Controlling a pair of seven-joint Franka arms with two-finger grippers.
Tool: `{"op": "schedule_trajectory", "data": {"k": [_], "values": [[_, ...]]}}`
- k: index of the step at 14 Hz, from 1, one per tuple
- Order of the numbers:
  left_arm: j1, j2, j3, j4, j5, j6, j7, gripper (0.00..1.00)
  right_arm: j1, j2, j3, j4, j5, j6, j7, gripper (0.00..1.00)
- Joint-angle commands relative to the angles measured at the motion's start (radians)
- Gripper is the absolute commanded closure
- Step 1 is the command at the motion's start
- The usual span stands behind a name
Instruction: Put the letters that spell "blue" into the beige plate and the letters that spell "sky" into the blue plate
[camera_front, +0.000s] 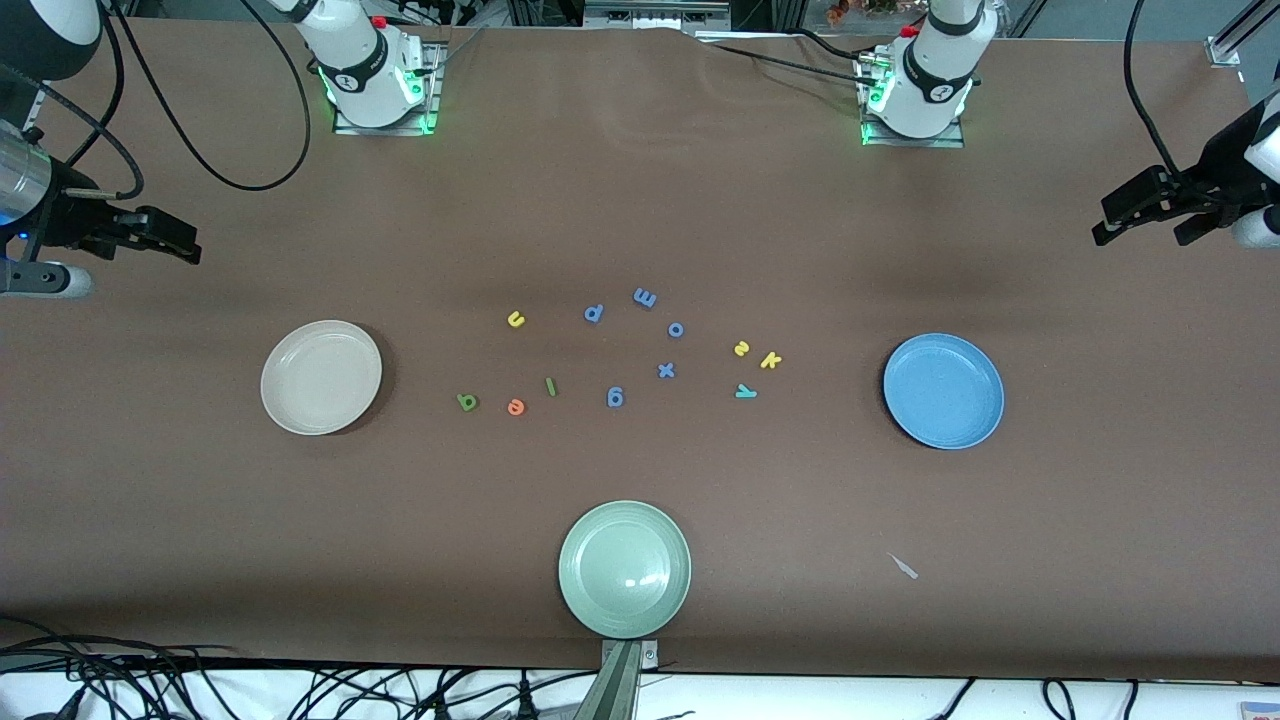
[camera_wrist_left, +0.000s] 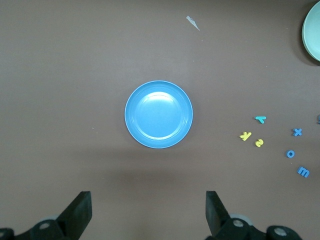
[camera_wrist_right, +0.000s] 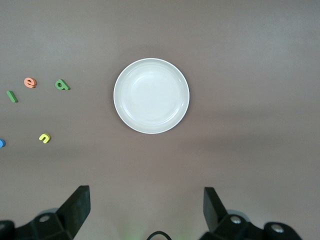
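Matt brown cover, foam letters, semi-gloss plates.
Table cover (camera_front: 640, 200): flat brown sheet, matt, faint creases, no glare. The beige plate (camera_front: 321, 377), the blue plate (camera_front: 943, 390) and pale green plate (camera_front: 625, 569): smooth, plastic-looking, soft sheen; green one shows a small bright highlight. Letters look like matt foam, no shine: green b (camera_front: 467, 402), orange e (camera_front: 516, 406), green l (camera_front: 550, 386), yellow u (camera_front: 516, 319), yellow s (camera_front: 741, 348), yellow k (camera_front: 770, 360), teal y (camera_front: 745, 391), blue letters (camera_front: 666, 370) same finish. Gripper fingers (camera_wrist_left: 80, 212) black, matt plastic look. Arm bases (camera_front: 372, 70): glossy white shells on metal plates.
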Motion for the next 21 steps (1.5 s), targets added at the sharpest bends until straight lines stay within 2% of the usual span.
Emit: {"op": "schedule_trajectory", "data": {"k": [1,21], "values": [[0.002,0.005,-0.006,0.019,0.009,-0.013,-0.007,0.00,-0.001,0.005,0.000,0.017,0.019,-0.007,0.007,0.00],[-0.007,0.005,-0.006,0.019,0.048,-0.017,-0.002,0.00,-0.001,0.005,0.000,0.017,0.019,-0.010,0.007,0.00]]}}
